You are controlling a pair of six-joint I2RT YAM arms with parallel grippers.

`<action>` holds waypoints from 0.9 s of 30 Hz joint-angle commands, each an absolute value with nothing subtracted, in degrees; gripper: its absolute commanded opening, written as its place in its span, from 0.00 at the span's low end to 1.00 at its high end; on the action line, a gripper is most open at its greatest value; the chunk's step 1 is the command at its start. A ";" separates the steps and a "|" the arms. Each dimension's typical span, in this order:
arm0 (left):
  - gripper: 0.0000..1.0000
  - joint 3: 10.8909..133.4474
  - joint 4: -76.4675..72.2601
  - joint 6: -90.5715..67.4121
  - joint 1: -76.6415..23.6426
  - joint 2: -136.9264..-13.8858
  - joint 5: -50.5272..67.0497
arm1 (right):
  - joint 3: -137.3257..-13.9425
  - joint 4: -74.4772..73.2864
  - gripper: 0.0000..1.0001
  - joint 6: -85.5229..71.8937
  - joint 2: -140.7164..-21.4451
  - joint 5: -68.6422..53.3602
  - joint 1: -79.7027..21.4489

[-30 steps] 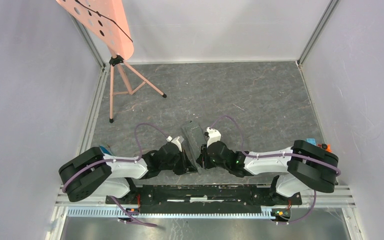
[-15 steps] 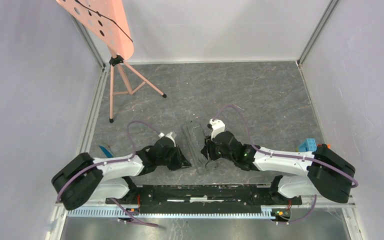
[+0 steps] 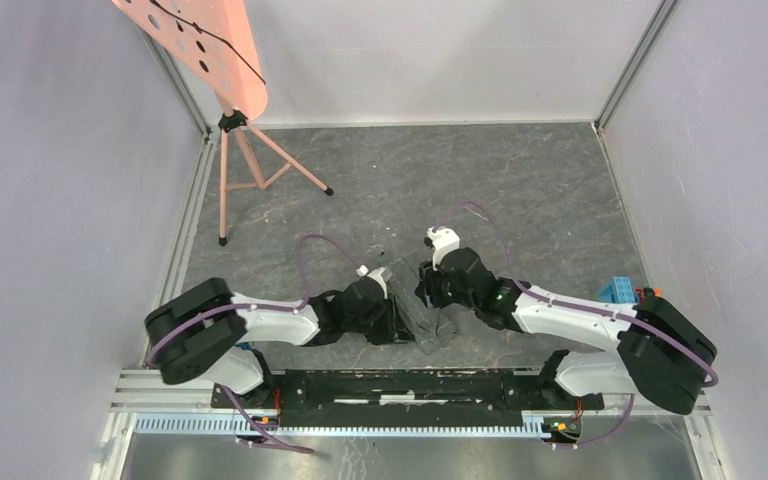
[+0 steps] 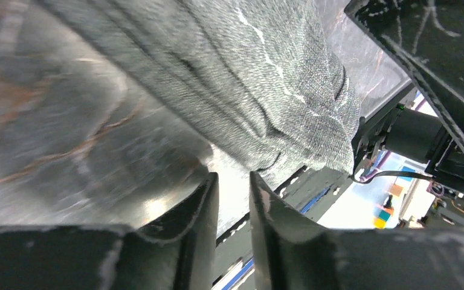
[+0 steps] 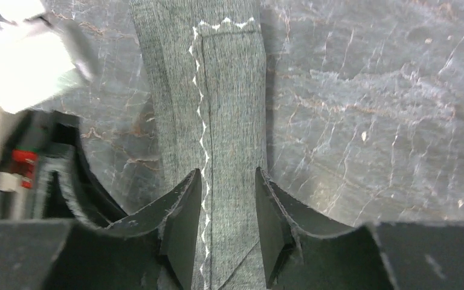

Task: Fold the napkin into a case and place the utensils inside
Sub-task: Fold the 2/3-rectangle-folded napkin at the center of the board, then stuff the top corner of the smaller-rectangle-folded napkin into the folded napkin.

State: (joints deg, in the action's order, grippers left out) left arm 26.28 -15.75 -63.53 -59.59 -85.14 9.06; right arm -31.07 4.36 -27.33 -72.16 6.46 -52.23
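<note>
The napkin (image 3: 422, 312) lies on the slate floor as a narrow dark grey strip between my two grippers. In the right wrist view it (image 5: 226, 90) runs straight away from the camera, with a white zigzag stitch along it. My right gripper (image 5: 226, 178) hovers over the strip's near part, open, the cloth lying flat beneath the gap. My left gripper (image 4: 234, 181) is at the strip's left side, open by a narrow gap with nothing in it; the creased napkin (image 4: 260, 78) lies just beyond its tips. From above, the left gripper (image 3: 397, 320) and right gripper (image 3: 428, 290) flank the cloth. The utensils are out of view.
A pink tripod stand (image 3: 250, 165) with a perforated pink board (image 3: 200, 45) is at the back left. A blue block (image 3: 618, 290) with an orange part sits by the right arm's base. Grey walls enclose the floor, and the black mounting rail (image 3: 410, 385) runs along the near edge.
Both grippers have opened. The left arm swung right, up to the napkin. The right gripper moved farther along the strip, whose near end shifted right.
</note>
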 commanded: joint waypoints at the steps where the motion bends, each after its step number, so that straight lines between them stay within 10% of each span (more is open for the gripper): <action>1: 0.40 24.35 -6.95 -59.96 -54.53 -74.95 6.08 | -37.77 4.75 0.47 -19.37 -75.49 4.37 -51.50; 11: 0.59 29.58 22.35 -44.51 -29.89 -58.59 9.96 | -52.30 6.98 0.63 -18.48 -91.38 1.22 -52.52; 27: 0.60 27.18 17.69 -44.03 -23.38 -61.07 15.82 | -62.98 -3.48 0.64 -17.36 -100.28 13.66 -57.11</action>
